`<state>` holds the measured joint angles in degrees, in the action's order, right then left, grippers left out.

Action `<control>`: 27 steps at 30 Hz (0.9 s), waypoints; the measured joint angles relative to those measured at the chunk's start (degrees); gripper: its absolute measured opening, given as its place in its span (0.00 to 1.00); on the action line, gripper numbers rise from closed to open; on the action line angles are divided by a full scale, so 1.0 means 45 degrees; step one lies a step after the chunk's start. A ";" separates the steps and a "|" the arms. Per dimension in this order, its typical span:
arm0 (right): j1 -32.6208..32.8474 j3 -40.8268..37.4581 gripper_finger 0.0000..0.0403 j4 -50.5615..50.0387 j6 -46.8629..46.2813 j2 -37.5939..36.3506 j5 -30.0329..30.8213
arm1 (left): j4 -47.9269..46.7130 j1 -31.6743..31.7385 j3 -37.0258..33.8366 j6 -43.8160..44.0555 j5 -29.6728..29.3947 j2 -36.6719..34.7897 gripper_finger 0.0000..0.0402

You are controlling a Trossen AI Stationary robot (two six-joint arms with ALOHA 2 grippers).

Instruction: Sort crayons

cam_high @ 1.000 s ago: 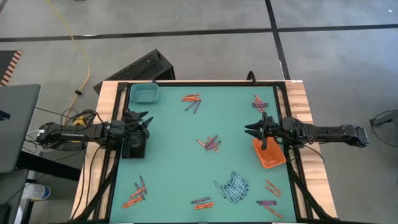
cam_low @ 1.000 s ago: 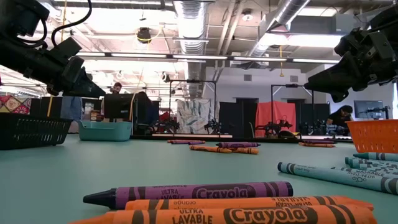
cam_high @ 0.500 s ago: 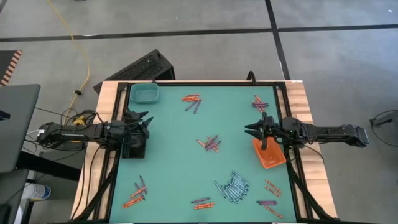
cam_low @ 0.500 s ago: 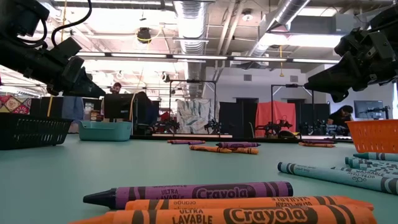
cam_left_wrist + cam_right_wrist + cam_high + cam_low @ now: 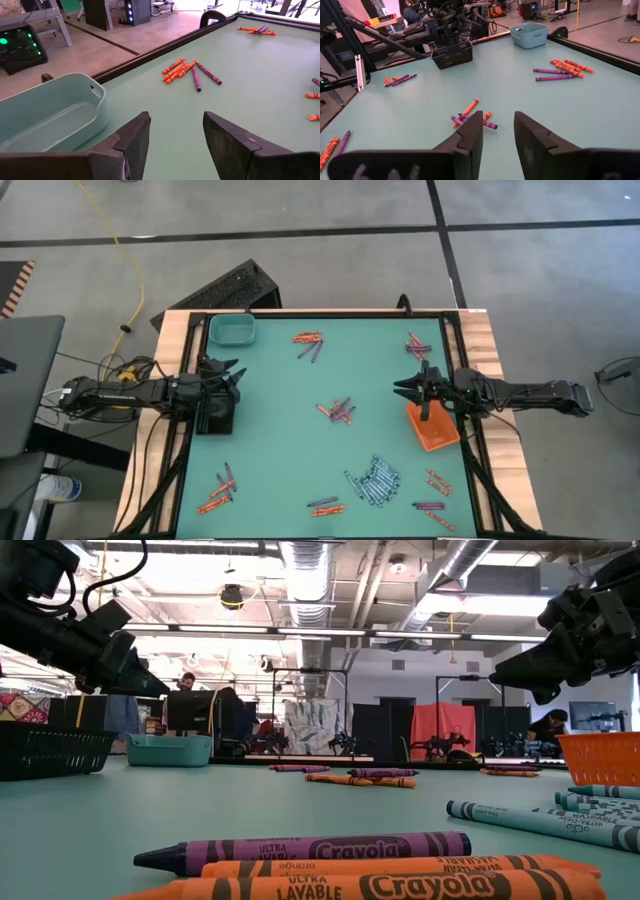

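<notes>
Crayons lie scattered in small heaps on the green mat: orange and purple ones at the far side (image 5: 308,340), a mixed heap in the middle (image 5: 337,411), a pale blue-grey heap near the front (image 5: 372,480), and more at the front left (image 5: 218,490) and right (image 5: 430,480). My left gripper (image 5: 238,370) hovers open at the left edge above a black tray (image 5: 218,418); its wrist view shows the open fingers (image 5: 176,120) empty. My right gripper (image 5: 398,387) hovers open at the right edge beside an orange tray (image 5: 434,428), its fingers (image 5: 498,117) empty too.
A teal tray (image 5: 231,330) stands at the far left corner of the mat. A dark raised rim (image 5: 340,312) runs round the mat. Crayons also lie close to the low camera (image 5: 330,865). People and desks show in the room beyond the table.
</notes>
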<state>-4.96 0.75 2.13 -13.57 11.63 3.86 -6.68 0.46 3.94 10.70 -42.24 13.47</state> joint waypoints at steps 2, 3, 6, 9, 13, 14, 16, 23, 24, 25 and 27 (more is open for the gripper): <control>-0.0001 0.0000 0.30 0.0000 0.0000 0.0000 0.0000 | -0.0001 0.0001 0.0001 0.0000 0.0000 0.0000 0.44; 0.0003 0.0000 0.30 0.0000 -0.0003 0.0002 0.0000 | 0.0000 -0.0002 0.0000 0.0000 0.0001 -0.0002 0.44; -0.0001 0.0000 0.30 0.0000 0.0002 0.0002 -0.0004 | 0.0000 -0.0001 -0.0003 0.0000 0.0001 -0.0002 0.44; 0.0003 0.0000 0.30 0.0000 -0.0003 -0.0001 0.0000 | -0.0004 -0.0002 -0.0001 0.0000 0.0000 0.0000 0.44; -0.0002 0.0000 0.30 0.0019 0.0002 -0.0003 0.0000 | -0.0005 0.0001 -0.0003 0.0000 0.0000 0.0000 0.44; -0.0002 0.0000 0.30 0.0048 0.0000 0.0002 0.0000 | 0.0000 0.0001 0.0001 0.0000 0.0000 0.0000 0.44; -0.0002 -0.0010 0.30 0.0153 -0.0002 0.0002 0.0051 | -0.0003 -0.0002 -0.0002 0.0000 0.0000 -0.0001 0.44; 0.0017 -0.0015 0.30 0.1137 -0.1292 0.0002 0.0159 | 0.0000 -0.0003 0.0001 0.0000 0.0000 0.0000 0.44; 0.0017 -0.0015 0.30 0.1629 -0.1289 0.0002 0.0160 | 0.0000 -0.0001 -0.0001 0.0000 0.0002 0.0000 0.44; 0.0017 -0.0015 0.30 0.2199 -0.1226 0.0002 0.0157 | -0.0004 -0.0002 0.0000 0.0000 0.0004 0.0000 0.44; 0.0095 -0.0015 0.30 0.3440 -0.0970 0.0113 0.0070 | -0.0002 0.0001 -0.0001 0.0000 0.0005 0.0000 0.44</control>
<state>-4.54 0.69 17.61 -17.93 12.14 4.17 -6.69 0.47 3.93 10.70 -42.22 13.47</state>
